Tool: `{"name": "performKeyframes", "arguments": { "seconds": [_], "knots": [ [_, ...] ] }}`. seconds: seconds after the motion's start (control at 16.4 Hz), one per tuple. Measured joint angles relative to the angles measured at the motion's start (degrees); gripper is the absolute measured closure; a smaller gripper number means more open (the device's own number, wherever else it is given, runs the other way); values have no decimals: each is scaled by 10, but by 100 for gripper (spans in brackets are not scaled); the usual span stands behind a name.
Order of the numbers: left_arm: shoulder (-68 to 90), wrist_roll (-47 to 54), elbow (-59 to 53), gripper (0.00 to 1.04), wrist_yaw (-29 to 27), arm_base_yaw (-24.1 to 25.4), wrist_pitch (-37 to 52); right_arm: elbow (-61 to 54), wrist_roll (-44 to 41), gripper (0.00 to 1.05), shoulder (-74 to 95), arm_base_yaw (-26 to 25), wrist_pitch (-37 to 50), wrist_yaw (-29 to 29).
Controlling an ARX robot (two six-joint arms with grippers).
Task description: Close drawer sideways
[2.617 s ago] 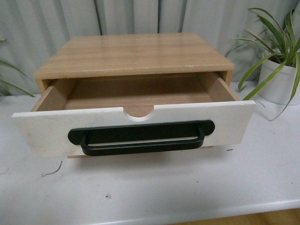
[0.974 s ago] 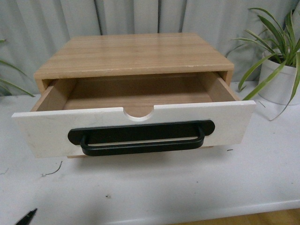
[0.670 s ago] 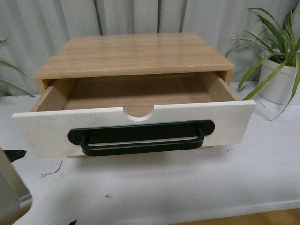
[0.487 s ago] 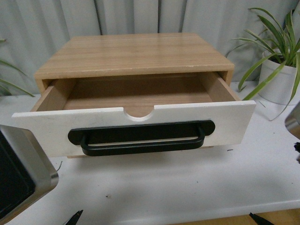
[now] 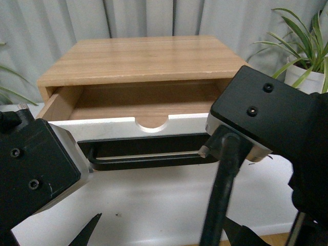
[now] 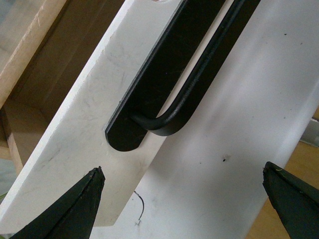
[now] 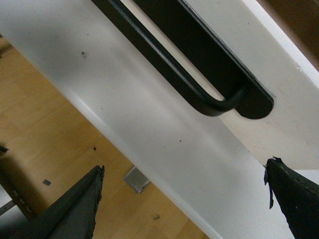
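The drawer stands pulled out of the light wood cabinet, with its white front, notch and black bar handle facing me. Both ends of the front are hidden behind my arms. My left arm is low in front of the drawer's left end and my right arm in front of its right end. The left gripper is open and empty above the table, near the handle's end. The right gripper is open and empty, over the table edge beside the handle's other end.
The cabinet sits on a white table. A potted plant stands at the back right, close behind my right arm. Grey curtains hang behind. Wooden floor shows past the table's front edge.
Both arms have come down into the front view and now cover the two ends of the drawer front. The drawer has not moved.
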Motion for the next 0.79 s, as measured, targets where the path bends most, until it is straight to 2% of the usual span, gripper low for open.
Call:
{"name": "performKeyframes", "arguments": {
  "seconds": [0.24,0.79],
  "knots": [
    [42,15,29,7,10,29,26,42,-21,6,52,-5,23,4],
    [132,31,92,7,31,46,45,97,-45,6,118,-44,39,9]
  ]
}}
